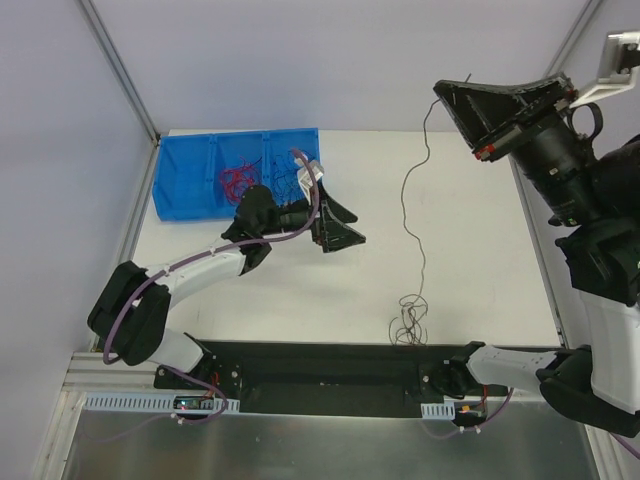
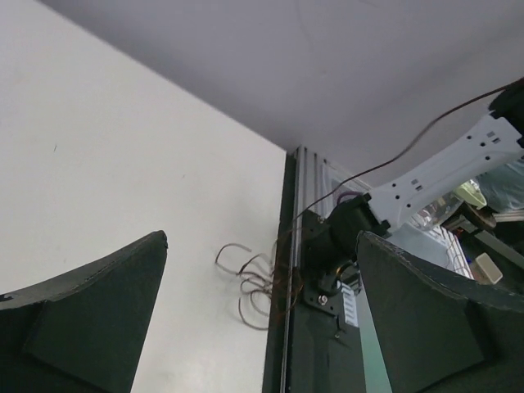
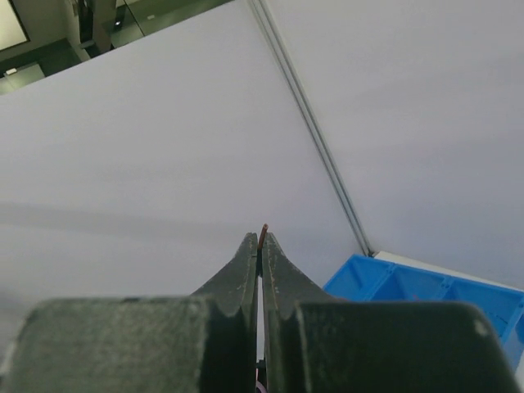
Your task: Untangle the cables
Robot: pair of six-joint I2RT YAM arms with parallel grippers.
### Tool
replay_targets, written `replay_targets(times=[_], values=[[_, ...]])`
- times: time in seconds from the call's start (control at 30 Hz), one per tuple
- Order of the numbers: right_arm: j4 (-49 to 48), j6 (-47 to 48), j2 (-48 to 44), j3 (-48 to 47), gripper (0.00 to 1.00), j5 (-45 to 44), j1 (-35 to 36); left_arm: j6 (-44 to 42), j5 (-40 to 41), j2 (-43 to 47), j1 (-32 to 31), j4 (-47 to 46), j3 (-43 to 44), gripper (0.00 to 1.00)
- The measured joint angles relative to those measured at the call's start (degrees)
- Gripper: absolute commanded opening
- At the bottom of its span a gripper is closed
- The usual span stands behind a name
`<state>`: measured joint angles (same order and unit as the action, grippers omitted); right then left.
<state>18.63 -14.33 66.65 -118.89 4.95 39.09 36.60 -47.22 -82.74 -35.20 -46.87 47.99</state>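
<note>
- The right gripper (image 1: 441, 90), raised far to the right of the blue tray (image 1: 185, 180), has its jaws pinched on a dark cable (image 1: 408, 190). This probably draws the strand up out of the tangle (image 1: 408, 322) on the tabletop (image 1: 480, 240).
- The left gripper (image 1: 343, 226) hovers just right of the tray, its jaws spread and empty.
- Separated red cables (image 1: 237, 180) lie inside the tray.
</note>
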Motion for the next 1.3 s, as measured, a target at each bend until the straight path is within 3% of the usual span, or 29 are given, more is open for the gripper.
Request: replay_targets(times=[0.2,0.43,0.57,0.73,0.9,1.03,1.13,1.3], values=[[-0.46,-2.49,0.57,0.68,0.00,2.14,0.00,-2.80,1.53,-2.03,-8.79,-5.81,5.51,0.99],[-3.48,-6.05,-0.04,0.35,0.00,3.89,0.00,-6.21,4.85,-9.49,-14.49,-8.90,13.42,0.78],[-5.40,-8.96,1.22,-1.84,0.00,4.52,0.00,-5.73,6.82,-17.68,-14.32,-8.96,18.49,0.49],[-7.41,-13.05,5.95,-9.66,0.01,4.35,0.00,-6.01,10.56,-26.84,-13.77,-4.83,20.13,0.33],[-10.10,-17.46,11.85,-18.18,0.01,4.20,0.00,-2.91,12.44,-32.28,-10.21,1.36,20.09,0.28],[-11.21,-19.58,13.79,-19.17,0.00,3.15,0.00,0.35,11.65,-33.09,-4.02,2.38,19.02,0.21],[-11.45,-19.87,14.16,-19.19,0.00,1.90,0.00,-0.48,11.93,-33.00,-0.70,6.45,18.60,0.19],[-11.50,-17.16,14.82,-22.99,0.00,-0.31,0.00,-5.92,16.35,-30.27,-0.33,19.12,16.68,0.14]])
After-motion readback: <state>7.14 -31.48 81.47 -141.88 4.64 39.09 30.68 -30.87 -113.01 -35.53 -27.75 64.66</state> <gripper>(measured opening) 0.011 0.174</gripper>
